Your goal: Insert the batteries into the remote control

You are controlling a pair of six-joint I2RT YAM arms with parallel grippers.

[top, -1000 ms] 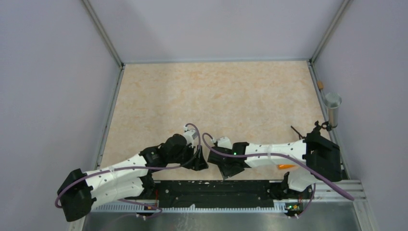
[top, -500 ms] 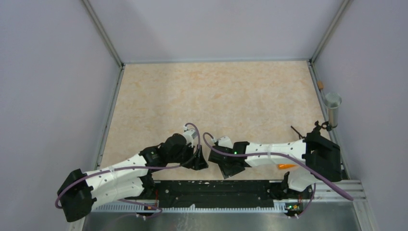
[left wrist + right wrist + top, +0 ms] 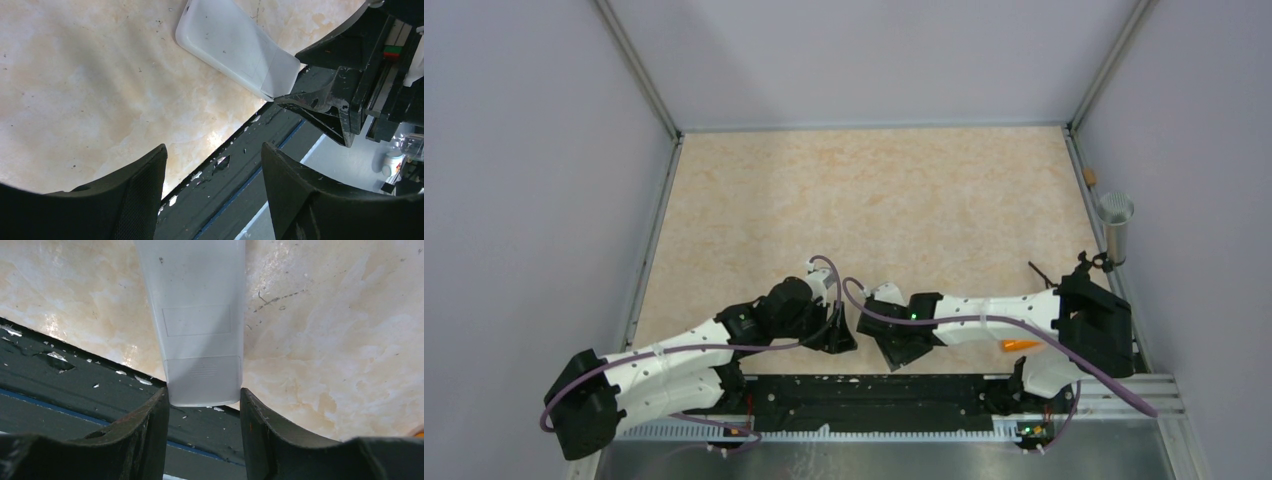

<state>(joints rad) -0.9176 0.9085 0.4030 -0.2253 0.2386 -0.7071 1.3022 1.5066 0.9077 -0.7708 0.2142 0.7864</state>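
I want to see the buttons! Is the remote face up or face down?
Face down: the remote control shows only its plain white back, no buttons or display, in both wrist views.

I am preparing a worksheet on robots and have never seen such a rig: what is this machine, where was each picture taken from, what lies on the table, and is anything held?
These are two robot arms bolted at the near edge of a table, each ending in a two-finger gripper. The wide picture comes from a fixed camera above and behind them. The other two come from a camera on each wrist, so the dark shapes at the bottom are that arm's own fingers. A white remote control lies on the table, plain back up. The right gripper is closed on its near end, one finger on each side. The left gripper is open and holds nothing. An orange object lies beside the right arm. No batteries show in any picture.
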